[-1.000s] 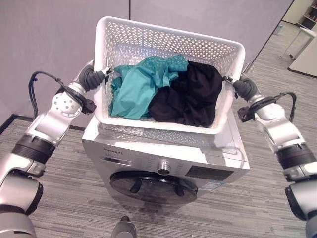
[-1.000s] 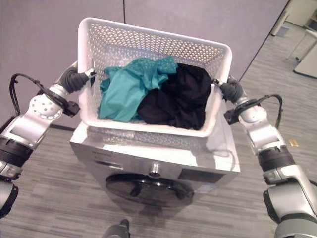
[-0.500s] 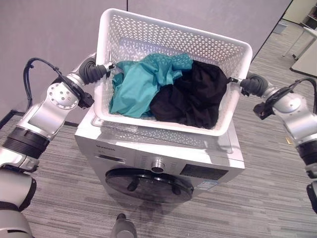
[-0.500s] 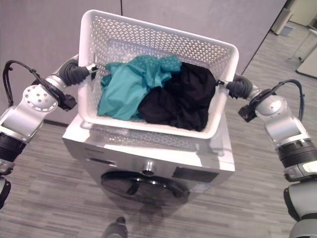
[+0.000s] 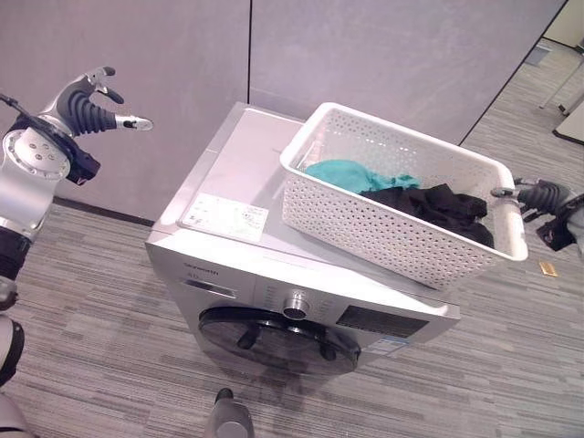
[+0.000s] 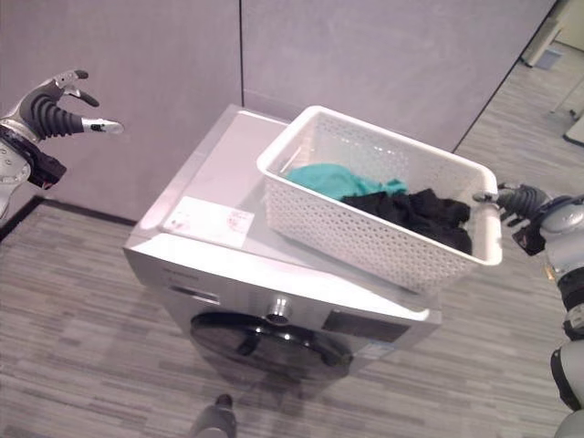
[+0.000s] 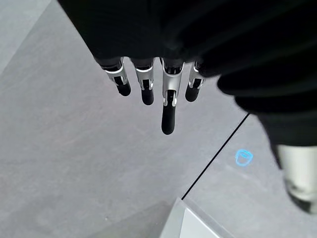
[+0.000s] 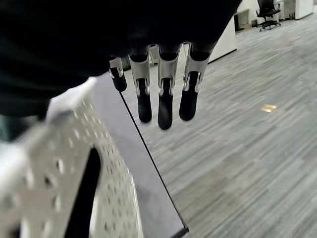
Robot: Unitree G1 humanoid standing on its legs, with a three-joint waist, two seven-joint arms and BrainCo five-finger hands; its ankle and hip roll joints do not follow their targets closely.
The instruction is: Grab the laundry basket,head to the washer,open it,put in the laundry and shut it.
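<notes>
The white perforated laundry basket (image 5: 365, 219) rests on the right part of the silver washer's top (image 5: 242, 164), and its right end hangs past the washer's edge. Inside lie a teal cloth (image 5: 342, 172) and a black cloth (image 5: 440, 203). The washer's round dark door (image 5: 274, 338) is closed. My left hand (image 5: 84, 105) is raised far to the left, well away from the basket, with open fingers (image 7: 168, 116) and nothing in it. My right hand (image 6: 516, 196) is at the basket's right end, its fingers (image 8: 163, 106) straight beside the rim (image 8: 59, 148), holding nothing.
A grey partition wall (image 5: 365, 55) stands right behind the washer. A white label sticker (image 5: 224, 216) lies on the left of the washer's top. Grey striped carpet (image 5: 91, 347) surrounds the machine.
The basket, held up over the washer by both hands, now sits on the washer's top. Both hands have let go; the left one has swung away up to the left.
</notes>
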